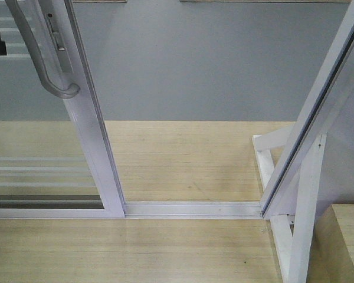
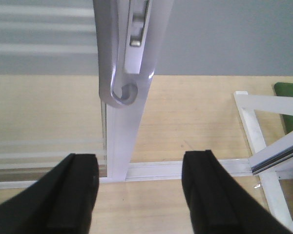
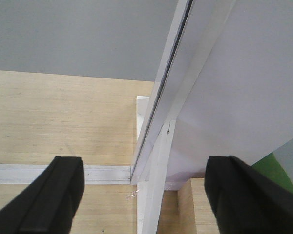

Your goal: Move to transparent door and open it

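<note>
A pale wood-grain plank floor [image 1: 183,159] runs under the whole scene and meets a flat grey wall [image 1: 200,59] behind. A white metal floor track [image 1: 192,209] crosses the floor from left to right. At its right end rises a slanting white jamb post with a dark groove [image 1: 318,112], backed by a white triangular support brace [image 1: 304,218] standing on the floor. A light wooden block [image 1: 345,242] sits in the lower right corner, just beside the brace. A green surface [image 2: 289,92] shows beyond the brace.
</note>
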